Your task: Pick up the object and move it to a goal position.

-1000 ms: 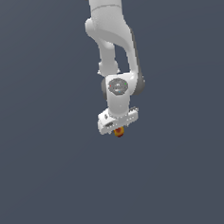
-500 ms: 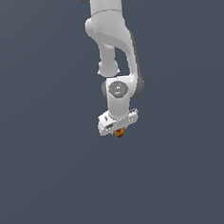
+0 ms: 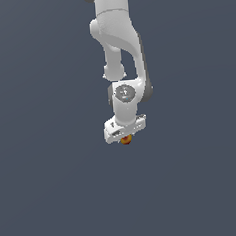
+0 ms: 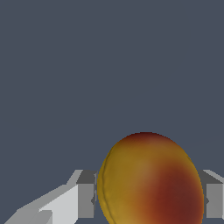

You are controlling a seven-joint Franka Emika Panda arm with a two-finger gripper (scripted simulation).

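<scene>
At centre frame in the exterior view, the arm (image 3: 117,45) hangs straight down, so the claw (image 3: 125,137) points downward, clamped on the ball (image 3: 126,140) for carrying; only the ball's underside peeks out beneath.

Arm (image 3: 117,35) hangs straight down; gripper (image 3: 125,138) apparently clamped on something.

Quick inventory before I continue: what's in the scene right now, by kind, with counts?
Peach-like ball, orange-yellow with a dark red blotch: 1, between the tool's fingers
Robot arm, white: 1
Tool, white: 1
Other loose items: 0 visible in either view
Total: 3
</scene>
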